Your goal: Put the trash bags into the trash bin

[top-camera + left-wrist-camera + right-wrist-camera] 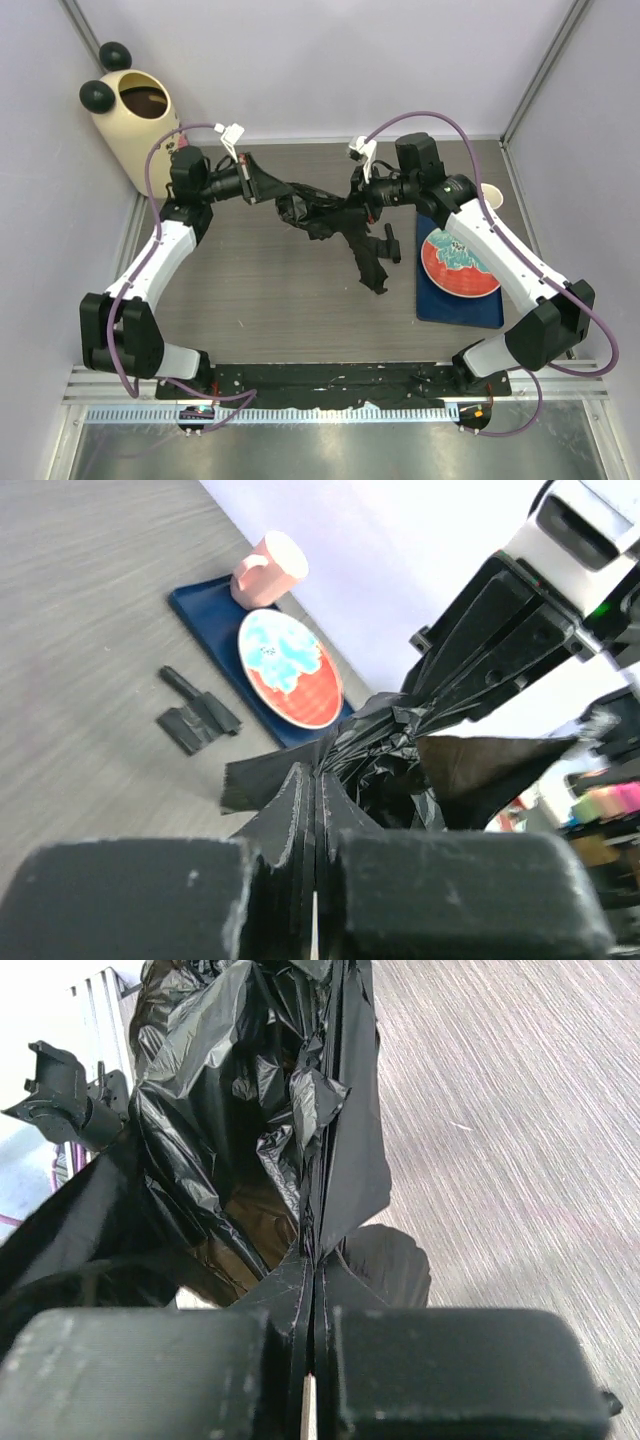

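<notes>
At your far left corner stands the cream trash bin (133,122). Its two black ball ears are at the top and its brown inner bucket shows through the open mouth. It sits just beyond the left arm's wrist, and nothing black shows inside it.

Your left gripper (252,184) is clamped narrow on one end of the black trash bag (312,212). In the left wrist view the plastic is pinched flat between the fingers (150,900), with folds fanning out past them.

The bag spans the middle of the table (230,300) between your two tools, bunched and crinkled. A loose tail hangs toward the near side, and you cannot tell whether it touches the wood.

Your right gripper (358,196) is likewise closed tight on the other end. The right wrist view shows a thin pleat of plastic squeezed between its pads.

Just right of the hanging tail, a small black tool with a handle lies flat on the table. Beside it is a dark blue tray (455,308) carrying a red and blue plate (458,264). A pink cup (268,568) stands at the tray's far end.
</notes>
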`<state>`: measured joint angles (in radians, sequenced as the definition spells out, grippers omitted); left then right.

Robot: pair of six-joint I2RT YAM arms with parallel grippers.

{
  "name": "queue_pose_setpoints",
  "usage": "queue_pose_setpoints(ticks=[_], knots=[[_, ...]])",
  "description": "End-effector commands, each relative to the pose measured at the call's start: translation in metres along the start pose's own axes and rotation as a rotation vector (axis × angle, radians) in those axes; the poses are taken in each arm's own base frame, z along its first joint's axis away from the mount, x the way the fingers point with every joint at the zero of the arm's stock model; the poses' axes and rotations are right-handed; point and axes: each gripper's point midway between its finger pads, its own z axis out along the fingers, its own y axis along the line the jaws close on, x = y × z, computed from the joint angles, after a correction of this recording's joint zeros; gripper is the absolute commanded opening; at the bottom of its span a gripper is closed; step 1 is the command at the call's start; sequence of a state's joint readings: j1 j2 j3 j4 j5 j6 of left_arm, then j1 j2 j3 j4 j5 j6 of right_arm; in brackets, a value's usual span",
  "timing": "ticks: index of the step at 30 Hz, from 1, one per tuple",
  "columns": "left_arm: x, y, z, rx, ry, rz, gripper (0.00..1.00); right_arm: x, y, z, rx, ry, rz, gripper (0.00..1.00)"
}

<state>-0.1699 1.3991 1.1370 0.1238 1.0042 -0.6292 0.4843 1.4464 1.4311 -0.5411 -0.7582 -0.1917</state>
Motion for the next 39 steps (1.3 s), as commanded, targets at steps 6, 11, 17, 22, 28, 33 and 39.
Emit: queue_pose_setpoints(ticks=[6, 11, 17, 22, 28, 33, 39], knots=[[-0.05, 0.008, -0.032, -0.054, -0.287, -0.197, 0.39, -0.027, -0.012, -0.022, 0.105, -0.088, 0.049, 0.01], [-0.037, -0.022, -0.051, 0.025, -0.199, -0.046, 0.63, -0.043, -0.015, -0.029, 0.112, -0.159, 0.065, 0.01], [-0.008, -0.031, -0.05, 0.011, -0.107, -0.026, 0.73, -0.047, -0.01, -0.026, 0.079, -0.188, 0.07, 0.01], [0.0, -0.036, -0.034, 0.02, -0.057, -0.028, 0.76, -0.052, -0.009, -0.024, 0.063, -0.201, 0.072, 0.01], [0.001, -0.029, -0.02, -0.003, -0.058, -0.051, 0.69, -0.056, -0.004, -0.023, 0.047, -0.214, 0.075, 0.01], [-0.005, -0.026, -0.012, 0.005, -0.084, -0.086, 0.61, -0.053, 0.001, -0.021, 0.03, -0.208, 0.071, 0.01], [-0.009, -0.02, -0.006, -0.015, -0.108, -0.145, 0.54, -0.055, 0.006, -0.019, 0.017, -0.216, 0.06, 0.01]])
